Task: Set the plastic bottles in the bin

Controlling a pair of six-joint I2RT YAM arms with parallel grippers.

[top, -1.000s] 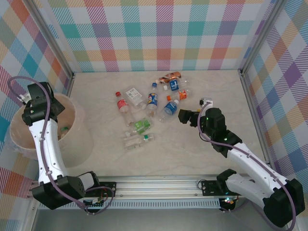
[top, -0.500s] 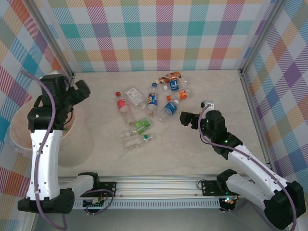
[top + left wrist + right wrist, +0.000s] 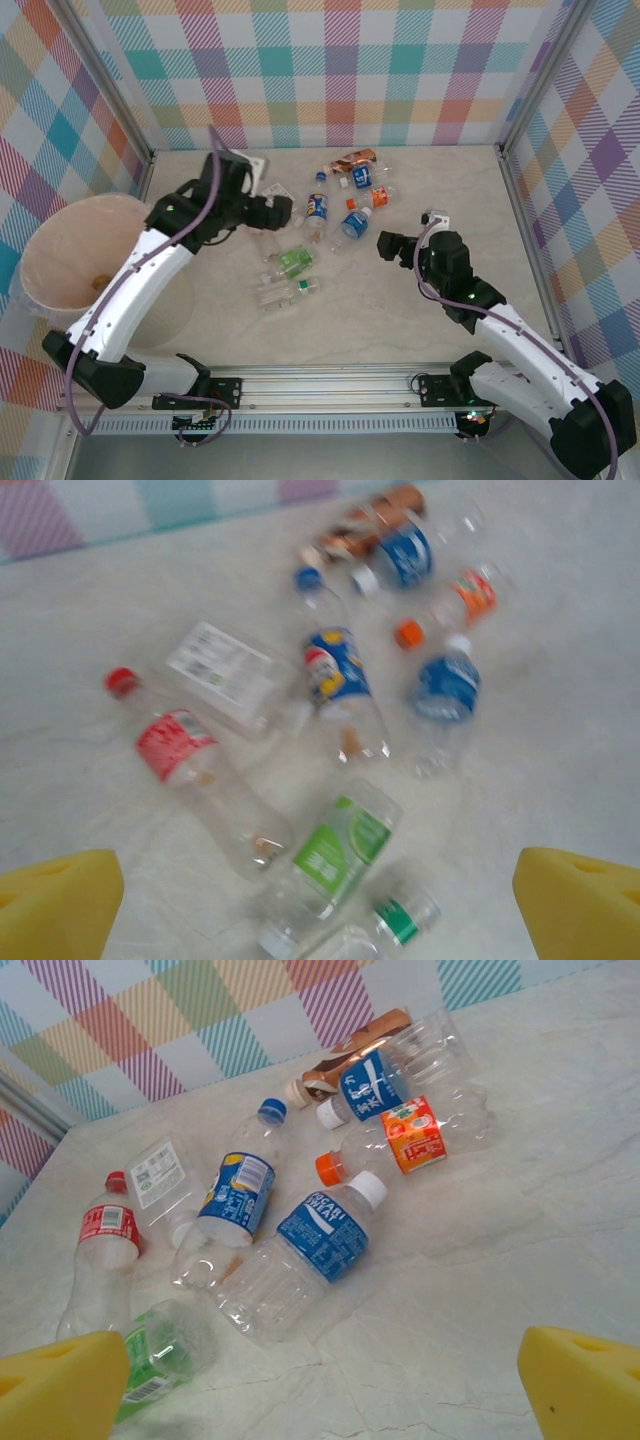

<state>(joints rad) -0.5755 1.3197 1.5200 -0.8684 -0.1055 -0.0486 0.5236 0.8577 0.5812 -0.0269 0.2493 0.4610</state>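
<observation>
Top external: high, behind the near edge of the table (image 3: 400,300), looking steeply down, far from the plastic bottles (image 3: 317,207). Left wrist: close above the bottles, facing down. Right wrist: low, right of the bottles, facing obliquely across them. All three share the bottles.

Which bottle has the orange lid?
The clear bottle with the orange label, lying beside the white-capped blue-label bottle. The other caps nearby are red, blue, white or green.

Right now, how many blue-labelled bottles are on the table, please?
3: the blue-capped bottle, the Pocari Sweat bottle right of it, and a white-capped blue bottle farther back beside the brown-labelled bottle. Others could be hidden.
</observation>
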